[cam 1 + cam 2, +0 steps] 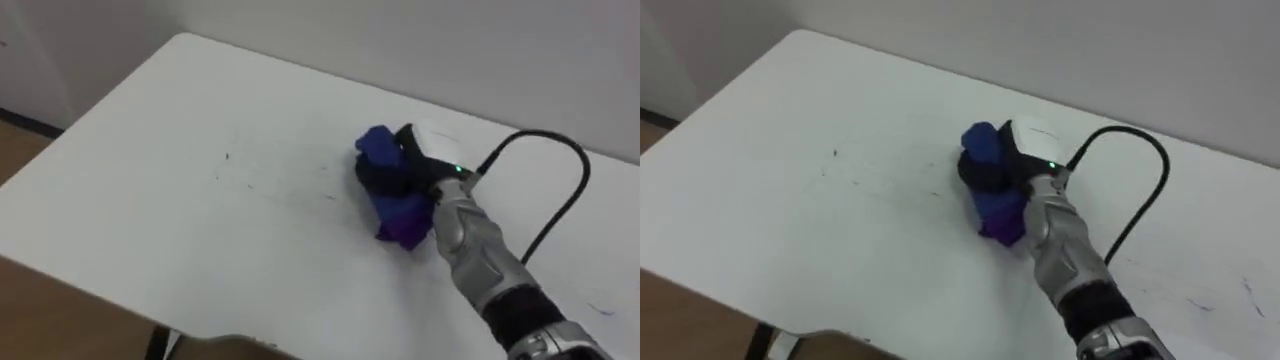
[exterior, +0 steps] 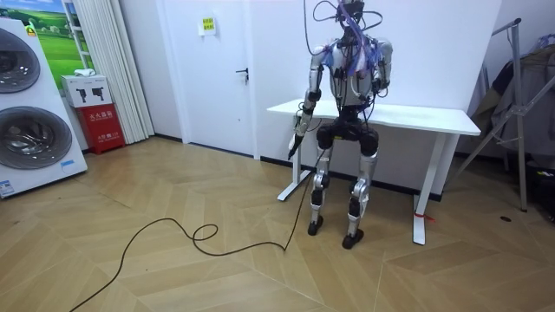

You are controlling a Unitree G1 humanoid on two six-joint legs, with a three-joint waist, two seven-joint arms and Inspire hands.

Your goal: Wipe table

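The robot is standing at the near long edge of the white counter (image 1: 180, 220), facing it, on a wooden floor (image 2: 173, 260). Its left arm is hanging straight down beside the counter's left end, with the left hand (image 2: 298, 132) below the top; whether that hand is apart or together cannot be told from the room view.

From the lower right corner of the eye views the right forearm is reaching out across the counter. The right hand (image 1: 412, 168) is reaching sideways into the blue cloth (image 1: 398, 218), and its dark fingers (image 1: 380, 178) are closed, pinching a fold of the cloth between them.

The cloth is sitting on the counter's right half, past the middle towards the far edge but well clear of it. It is crumpled into a tight, lumpy wad rather than spread flat. One deep blue lobe is bulging out beyond the fingers on the far-left side, and a wider fold, shading towards violet, is spilling out on the near side, just beside the wrist.

To the left of the cloth, thin dark pen marks (image 1: 228, 156) are showing on the white top, apart from the cloth. More faint strokes (image 1: 1242, 290) are lying near the counter's right end.

Beyond the far edge a pale wall (image 1: 450, 50) is rising.
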